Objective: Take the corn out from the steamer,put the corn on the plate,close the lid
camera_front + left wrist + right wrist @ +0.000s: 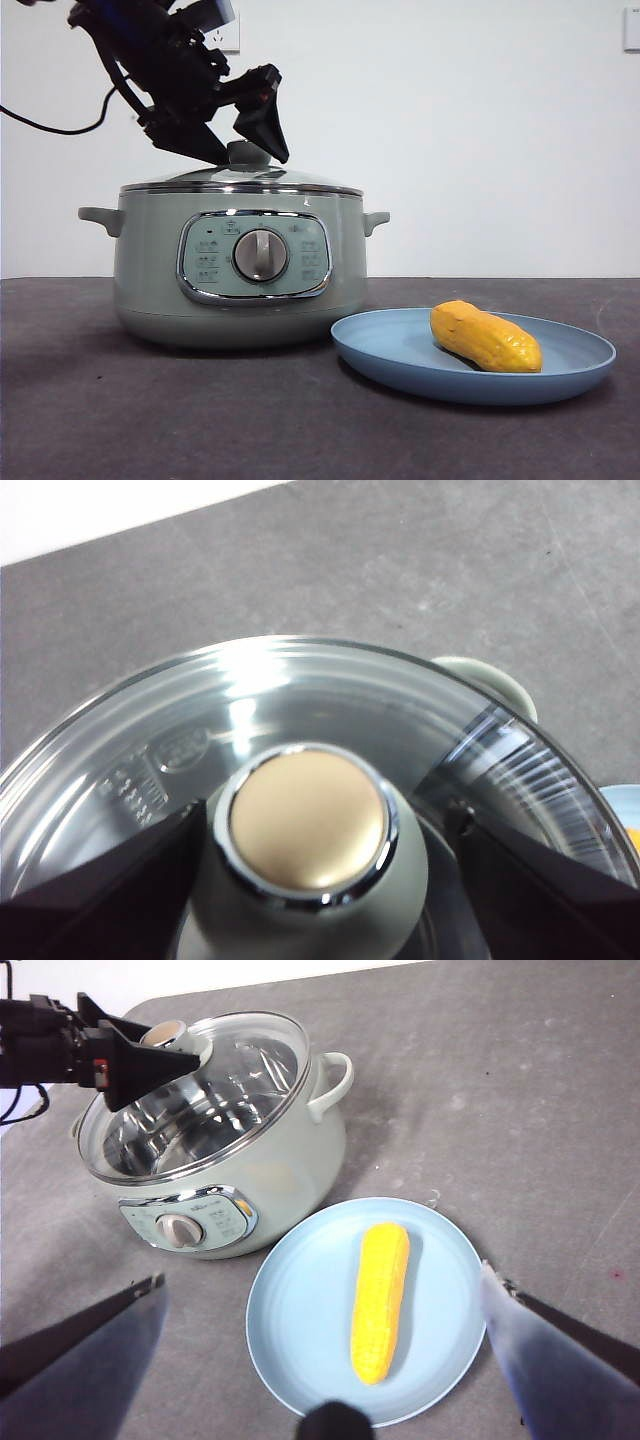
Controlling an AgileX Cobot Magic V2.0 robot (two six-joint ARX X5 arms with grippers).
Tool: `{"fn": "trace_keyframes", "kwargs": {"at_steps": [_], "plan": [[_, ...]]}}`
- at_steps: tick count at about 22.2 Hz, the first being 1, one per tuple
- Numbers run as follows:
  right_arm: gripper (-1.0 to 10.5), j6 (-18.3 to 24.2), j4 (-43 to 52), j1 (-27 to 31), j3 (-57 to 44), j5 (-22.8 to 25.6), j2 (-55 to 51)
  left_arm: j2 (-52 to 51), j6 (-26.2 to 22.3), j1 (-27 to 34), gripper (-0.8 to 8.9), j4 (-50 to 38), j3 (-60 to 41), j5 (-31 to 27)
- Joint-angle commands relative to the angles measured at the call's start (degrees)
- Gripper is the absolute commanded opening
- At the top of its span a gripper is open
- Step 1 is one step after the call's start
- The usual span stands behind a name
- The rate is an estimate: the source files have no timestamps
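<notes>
Lid down on the pot, corn on the plate.

My left claw (247,152) straddles the lid's knob (308,822), jaws spread, not squeezing. The glass lid (195,1095) is heavy, slick and breakable; the knob is the only sound hold. The right claw (320,1305) hangs wide apart, back from the corn (380,1300) on the plate (290,1320) and from the pot (150,270); nothing blocks.

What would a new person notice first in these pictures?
Probably the yellow corn, lying on the blue plate beside the green steamer. Next, the dark left end effector, which comes from above with its jaws on either side of the knob of the glass lid, and the lid sits on the steamer.
</notes>
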State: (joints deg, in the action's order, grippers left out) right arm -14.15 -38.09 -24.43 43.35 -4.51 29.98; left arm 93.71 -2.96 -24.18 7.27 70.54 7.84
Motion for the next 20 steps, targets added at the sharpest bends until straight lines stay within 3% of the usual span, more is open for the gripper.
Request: {"fn": "trace_keyframes", "kwargs": {"at_steps": [1, 11, 20], "plan": [[6.3, 0.3, 0.2, -0.1, -0.3, -0.1, -0.2, -1.9, 0.3, 0.0, 4.17, 0.7, -0.7, -0.2], [6.3, 2.3, -2.4, -0.1, -0.3, -0.3, -0.1, -14.6, 0.3, -0.1, 4.12, 11.6, -0.6, 0.2], [6.3, 4.1, -5.8, -0.1, -0.3, -10.7, 0.0, -30.3, 0.4, -0.2, 4.08, 33.4, -0.6, 6.7]]}}
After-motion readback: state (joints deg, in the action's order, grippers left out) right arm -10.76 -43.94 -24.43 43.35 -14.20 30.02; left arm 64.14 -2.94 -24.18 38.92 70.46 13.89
